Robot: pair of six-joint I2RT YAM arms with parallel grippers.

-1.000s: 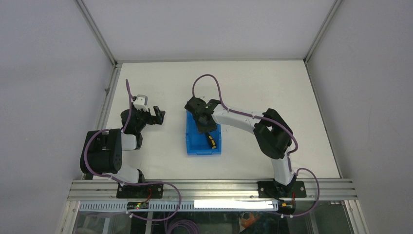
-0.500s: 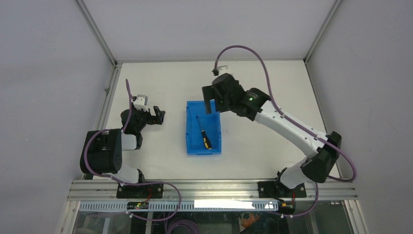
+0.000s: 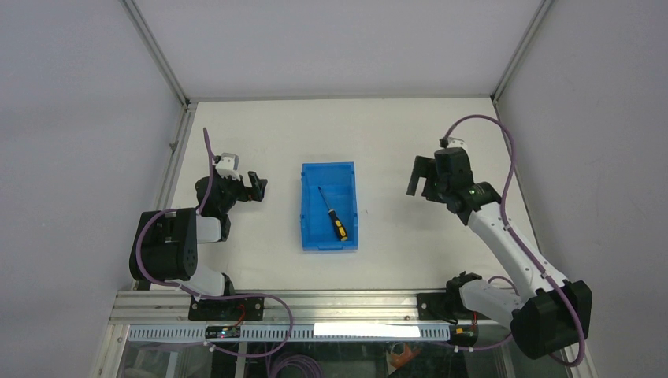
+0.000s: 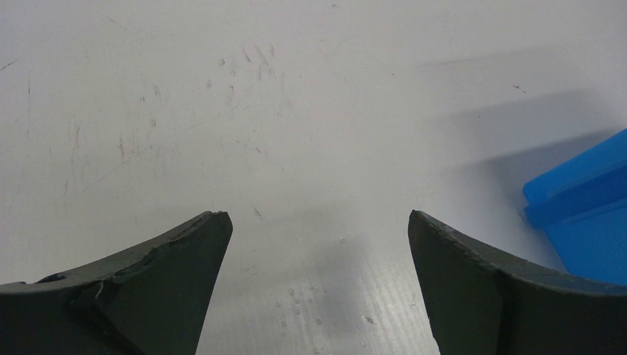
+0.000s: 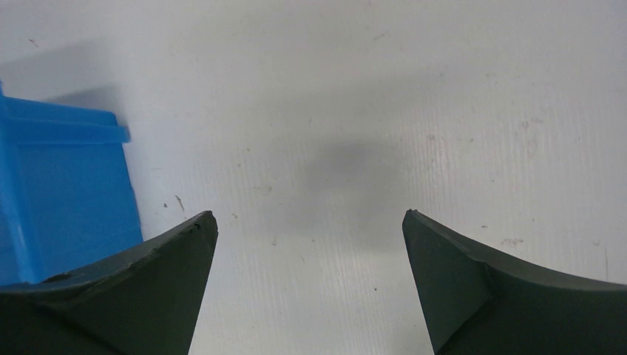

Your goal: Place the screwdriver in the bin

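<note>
The screwdriver [image 3: 332, 214], yellow-and-black handle and thin dark shaft, lies inside the blue bin [image 3: 310, 235] at the table's middle, handle toward the near end. My right gripper [image 3: 420, 178] hangs open over bare table to the right of the bin, nothing between its fingers. Its wrist view shows the bin's corner [image 5: 66, 192] at the left and the right gripper [image 5: 309, 214] over white surface. My left gripper [image 3: 258, 185] stands open to the left of the bin. In the left wrist view, the gripper [image 4: 319, 214] is empty and the bin's edge [image 4: 584, 192] shows at right.
The white table [image 3: 441, 244] is bounded by metal frame rails along its left [image 3: 169, 169] and right [image 3: 524, 205] sides. Purple cables loop off both arms.
The right gripper opened and let go of the screwdriver, which now lies in the bin. The right arm rose out of the bin and swung to the right. The left arm has not moved.
</note>
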